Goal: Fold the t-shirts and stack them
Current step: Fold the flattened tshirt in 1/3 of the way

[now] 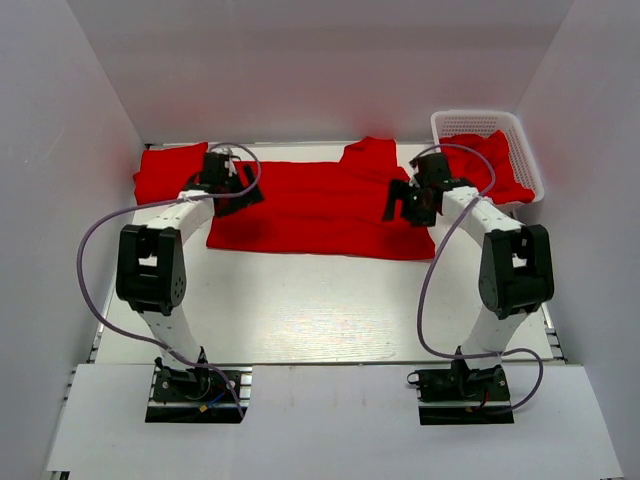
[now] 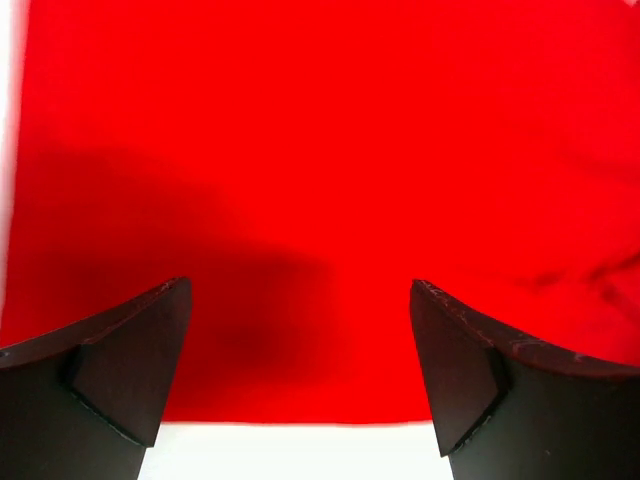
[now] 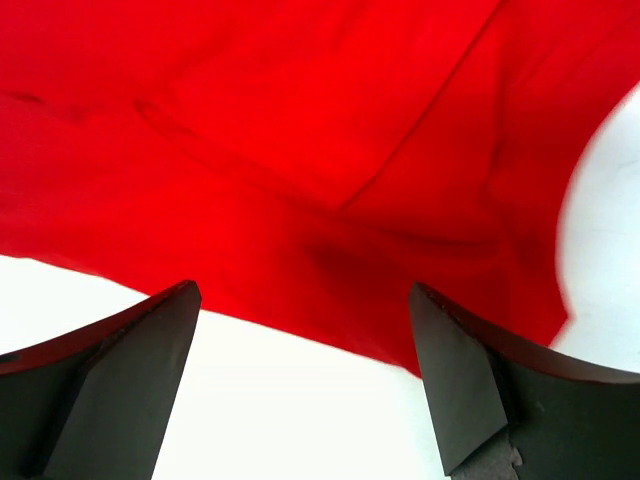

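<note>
The left arm and the right arm are extended forward from their bases, elbows raised, forearms angled inward. The left pincer is pointed downward, jaws spread wide. The right pincer is likewise pointed downward, jaws held fully apart.

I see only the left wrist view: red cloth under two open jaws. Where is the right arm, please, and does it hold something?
Observer: The right arm reaches over the right end of the spread t-shirt. Its jaws stand open and hold nothing.
Operator: Thank you. What lies to the right of that arm?
Observer: A white basket stands at the far right corner, and red cloth lies inside it.
</note>
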Tool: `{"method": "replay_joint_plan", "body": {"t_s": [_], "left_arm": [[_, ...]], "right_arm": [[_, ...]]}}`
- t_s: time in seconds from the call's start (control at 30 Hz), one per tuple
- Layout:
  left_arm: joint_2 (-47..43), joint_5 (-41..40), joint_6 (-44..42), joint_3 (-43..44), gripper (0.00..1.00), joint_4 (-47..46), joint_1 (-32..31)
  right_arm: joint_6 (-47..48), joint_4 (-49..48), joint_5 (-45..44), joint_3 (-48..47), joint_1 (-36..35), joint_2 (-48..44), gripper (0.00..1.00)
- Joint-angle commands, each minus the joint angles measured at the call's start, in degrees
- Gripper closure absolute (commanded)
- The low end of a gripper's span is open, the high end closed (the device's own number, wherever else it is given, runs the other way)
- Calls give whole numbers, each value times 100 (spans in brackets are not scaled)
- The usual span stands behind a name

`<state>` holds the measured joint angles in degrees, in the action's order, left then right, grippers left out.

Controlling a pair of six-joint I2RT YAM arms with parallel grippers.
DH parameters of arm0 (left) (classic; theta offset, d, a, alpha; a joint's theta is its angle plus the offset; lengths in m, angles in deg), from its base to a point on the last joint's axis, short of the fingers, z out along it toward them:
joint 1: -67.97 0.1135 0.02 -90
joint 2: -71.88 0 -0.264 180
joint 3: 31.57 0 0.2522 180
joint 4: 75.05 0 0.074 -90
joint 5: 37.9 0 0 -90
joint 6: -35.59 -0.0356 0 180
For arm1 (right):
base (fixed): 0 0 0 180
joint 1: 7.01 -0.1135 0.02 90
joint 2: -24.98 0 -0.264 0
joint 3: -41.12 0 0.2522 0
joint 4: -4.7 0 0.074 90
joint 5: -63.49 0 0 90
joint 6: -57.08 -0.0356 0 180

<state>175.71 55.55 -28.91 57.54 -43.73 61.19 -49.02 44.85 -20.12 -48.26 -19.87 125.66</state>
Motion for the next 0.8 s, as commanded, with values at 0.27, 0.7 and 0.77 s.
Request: {"method": "replay_joint_plan", "body": {"t_s": [0.27, 0.7, 0.77], "left_arm": [[85, 702, 184, -1601, 0, -359, -156], [-2624, 385, 745, -4141, 0, 1037, -209], [-3331, 385, 886, -4563, 0, 1563, -209]], "right_arm": [[-201, -1040, 55, 1126, 117, 505, 10], [-1569, 23, -552, 4078, 153, -2060, 10], [-1738, 277, -376, 4606, 135, -2973, 10]]}}
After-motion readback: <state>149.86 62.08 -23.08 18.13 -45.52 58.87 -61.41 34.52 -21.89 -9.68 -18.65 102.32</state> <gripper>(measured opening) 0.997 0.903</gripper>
